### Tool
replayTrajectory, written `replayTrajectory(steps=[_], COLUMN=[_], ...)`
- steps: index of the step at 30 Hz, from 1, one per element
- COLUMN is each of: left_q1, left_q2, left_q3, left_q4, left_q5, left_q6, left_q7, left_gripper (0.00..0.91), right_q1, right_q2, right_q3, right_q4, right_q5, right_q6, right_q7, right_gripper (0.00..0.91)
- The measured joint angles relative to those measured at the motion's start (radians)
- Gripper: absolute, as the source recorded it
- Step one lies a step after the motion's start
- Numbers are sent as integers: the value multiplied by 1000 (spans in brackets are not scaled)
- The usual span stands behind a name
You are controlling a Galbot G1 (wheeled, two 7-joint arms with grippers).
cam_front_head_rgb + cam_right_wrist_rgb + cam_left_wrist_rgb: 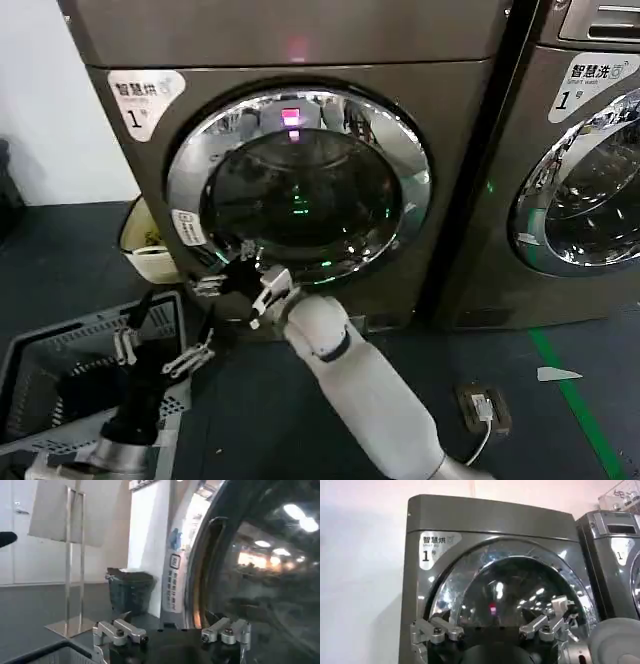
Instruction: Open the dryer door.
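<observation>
The dark grey dryer [300,60] faces me with its round chrome-rimmed glass door [300,190] shut flat against the front. At the door's lower left edge, my right gripper [243,280] is open with nothing between its fingers. In the right wrist view that gripper [172,632] sits close beside the door rim [200,575], near a white sticker [172,587]. My left gripper [158,352] hangs open lower down, over the basket and apart from the door. The left wrist view shows it [487,630] facing the dryer door [510,585], with the right gripper [560,611] off to one side.
A second machine [590,180] stands to the right. A grey slatted basket [50,360] sits on the floor at the lower left, with a cream bucket [150,255] behind it. A plug block [485,408] and a green floor line [575,400] lie at the right.
</observation>
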Motion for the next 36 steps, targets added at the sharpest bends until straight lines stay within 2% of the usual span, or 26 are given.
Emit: replayTrajectory(steps=[25, 36], left_q1=[8, 8], left_q2=[0, 0], left_q3=[-2, -6], left_q4=[-10, -13], left_q5=[0, -4], left_q6=[-2, -2], left_q7=[-1, -2], left_gripper=[907, 907], right_q1=[68, 73], right_q2=[20, 20], right_q3=[-26, 1], right_q4=[-96, -100], right_q5=[9, 98], right_q6=[3, 35], right_q7=[-19, -135], right_gripper=[907, 907])
